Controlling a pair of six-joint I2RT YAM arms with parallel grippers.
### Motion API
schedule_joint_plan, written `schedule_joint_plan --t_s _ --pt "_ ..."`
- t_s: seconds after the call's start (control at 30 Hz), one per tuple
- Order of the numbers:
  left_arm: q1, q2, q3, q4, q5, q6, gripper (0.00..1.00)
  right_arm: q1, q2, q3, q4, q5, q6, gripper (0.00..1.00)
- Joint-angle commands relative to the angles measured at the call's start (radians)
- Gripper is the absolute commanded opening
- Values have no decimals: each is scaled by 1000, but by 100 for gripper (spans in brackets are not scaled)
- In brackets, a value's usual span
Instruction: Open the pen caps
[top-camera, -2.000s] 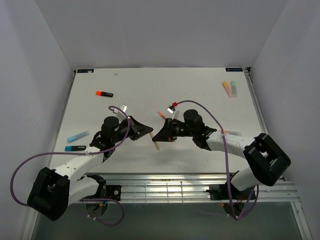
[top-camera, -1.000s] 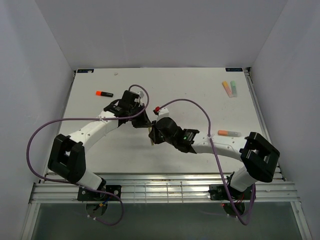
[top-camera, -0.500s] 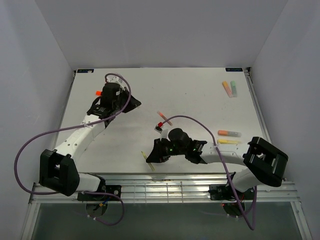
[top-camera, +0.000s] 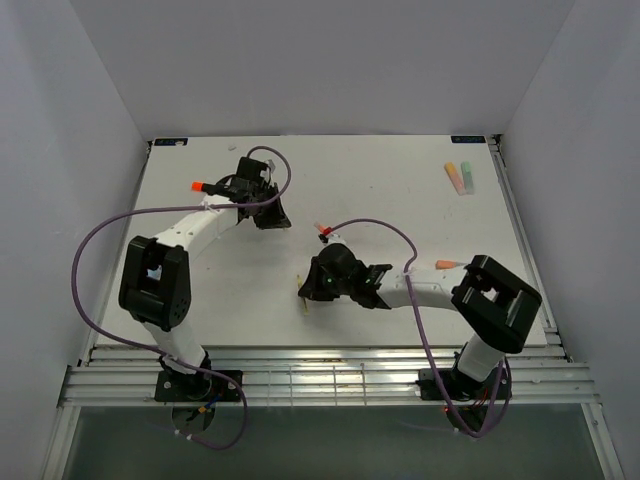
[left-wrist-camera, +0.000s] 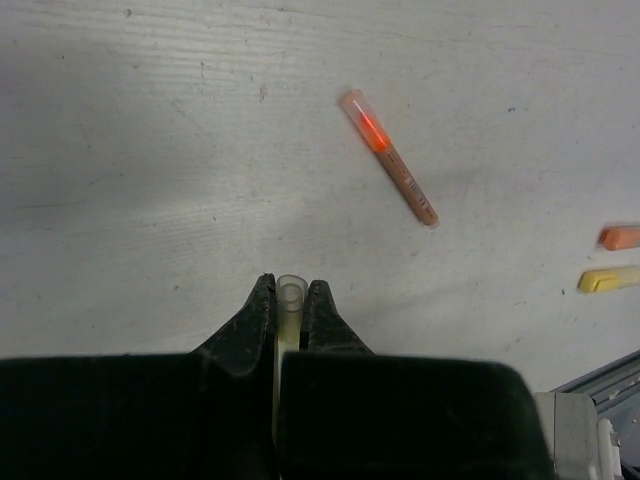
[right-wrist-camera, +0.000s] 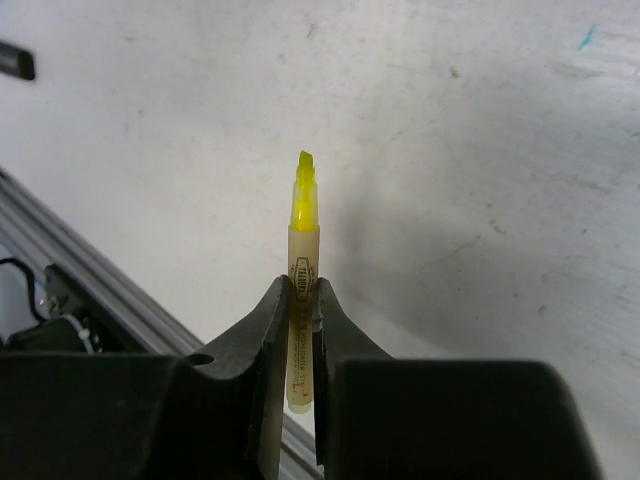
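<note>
My left gripper (left-wrist-camera: 290, 287) is shut on a pale yellow pen cap (left-wrist-camera: 290, 300), whose open end pokes out between the fingertips. In the top view that gripper (top-camera: 274, 217) hangs over the back middle of the table. My right gripper (right-wrist-camera: 303, 288) is shut on the uncapped yellow highlighter body (right-wrist-camera: 302, 250), its bright tip (right-wrist-camera: 304, 168) bare and pointing away. From above, the right gripper (top-camera: 309, 291) is near the front centre, well apart from the left one.
A pinkish-orange pen (left-wrist-camera: 388, 157) lies between the grippers. An orange-capped black pen (top-camera: 207, 186) lies at the back left. Orange and green pens (top-camera: 459, 178) lie at the back right. An orange pen (top-camera: 447, 264) sits by the right arm. The table's front rail (top-camera: 300, 355) is close to the right gripper.
A second ago both grippers met at the table's centre. They have since pulled apart: the left one swung away toward the back with the cap, the right one drew toward the front with the pen body.
</note>
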Motion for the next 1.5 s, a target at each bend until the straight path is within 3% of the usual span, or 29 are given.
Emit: schedule_joint_plan --t_s 0.0,0.47,0.97,1.2,1.33,1.47 --pt "-11 36 101 -66 -8 94 0 -6 42 74 -35 116 18 8" --pt "-46 261 181 -152 -63 116 0 -75 194 201 -35 122 -29 8" --pt "-71 343 245 -162 -78 93 2 -63 270 270 -77 136 -14 8" --pt "-85 349 232 -165 -93 82 9 -64 294 294 -97 125 -17 20" --pt "-85 349 224 -174 -119 77 19 -64 294 301 -123 142 -9 31" --pt "-85 360 227 -198 -133 74 24 -64 294 310 -160 159 -6 34"
